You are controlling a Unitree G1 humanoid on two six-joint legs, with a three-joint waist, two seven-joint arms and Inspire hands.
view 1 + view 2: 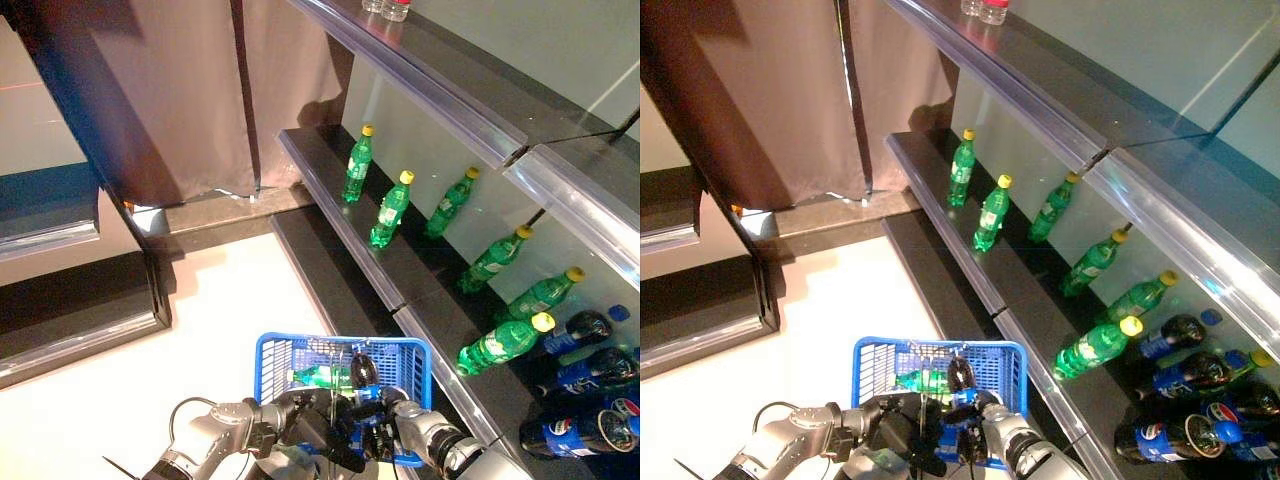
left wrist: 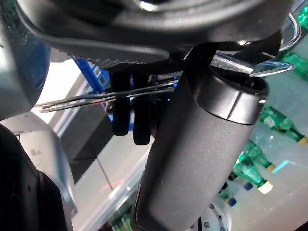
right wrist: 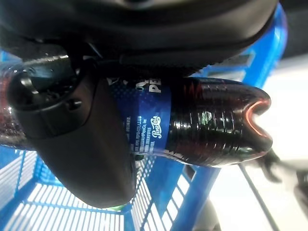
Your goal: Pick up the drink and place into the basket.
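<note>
right hand [image 3: 86, 159] is wrapped around a dark cola bottle [image 3: 207, 125] with a blue label, thumb and fingers curled about its body, holding it over the near edge of the blue basket [image 1: 275, 355]. the bottle's rounded bottom points away from the wrist, and blue mesh shows beneath it. seen from the head, that hand [image 1: 385, 410] sits inside the basket's near side with the dark bottle [image 1: 362, 372] poking up between the fingers.

left hand [image 2: 202, 159] has its fingers curled around the basket's thin wire handles [image 2: 106, 98], carrying it from the robot's left; from above it shows at [image 1: 300, 425]. a green bottle [image 1: 320, 377] already lies on the basket floor.

to the right runs a dark shelf [image 1: 330, 190] with a raised front lip. green bottles with yellow caps stand along it, the nearest [image 1: 503, 342] leaning close to the basket's far corner. dark cola bottles with blue labels [image 1: 585, 375] are crowded at the shelf's near end. an upper shelf [image 1: 420, 75] overhangs it, carrying two clear bottles [image 1: 388, 8]. a brown curtain [image 1: 190, 90] hangs behind the pale floor [image 1: 230, 300].
</note>
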